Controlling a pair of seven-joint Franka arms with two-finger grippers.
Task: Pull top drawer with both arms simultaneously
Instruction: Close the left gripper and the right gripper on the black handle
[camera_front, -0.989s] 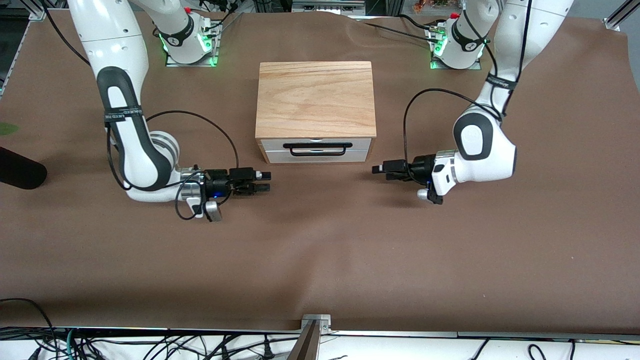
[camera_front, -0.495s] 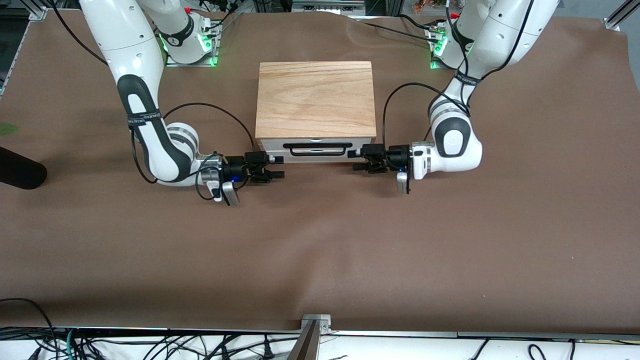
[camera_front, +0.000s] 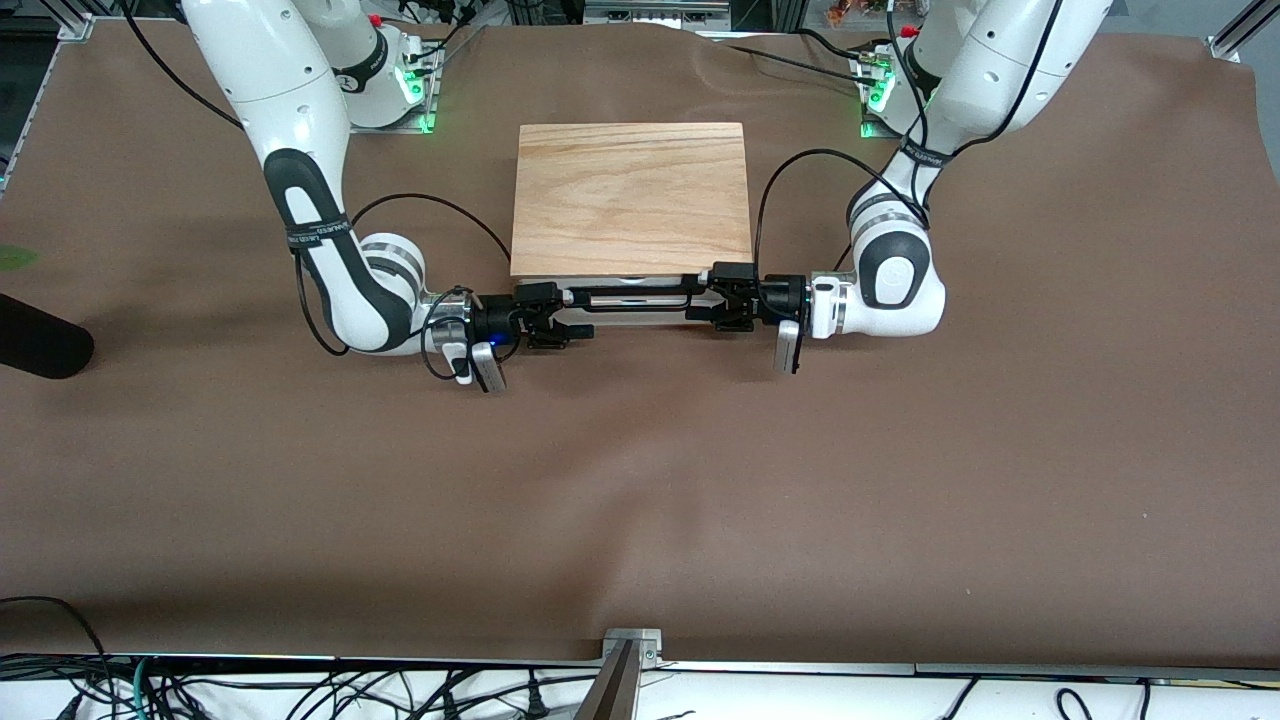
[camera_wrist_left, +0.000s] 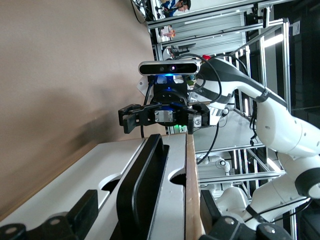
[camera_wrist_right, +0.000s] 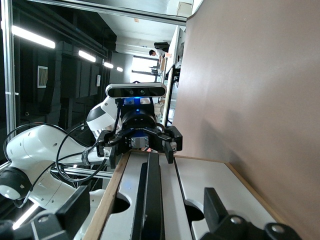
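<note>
Now both grippers sat at the front of the wooden cabinet (camera_front: 631, 198), one at each end of the top drawer's handle (camera_front: 628, 293). The cabinet stood on the brown table cover (camera_front: 640, 500) midway between the two arm bases, its oak-grain top board facing up. The top drawer (camera_front: 630, 306) showed only as a thin strip of white front panel under the edge of that board, with the black bar handle running across it.

The right gripper (camera_front: 560, 315) reached in from the right arm's end of the table, lying low and level, its fingers spread wide with the handle's end between them; no grip on the bar was visible. The left gripper (camera_front: 712, 303) came in from the left arm's end, likewise level, its fingers parted around the other end of the bar.

From the left wrist view, the handle (camera_wrist_left: 145, 185) ran away along the white panel (camera_wrist_left: 100, 170) toward the right gripper (camera_wrist_left: 162, 116), whose fingers stood clearly apart. From the right wrist view, the bar (camera_wrist_right: 151, 195) led to the left gripper (camera_wrist_right: 141, 143), also spread, straddling the bar's end.
</note>
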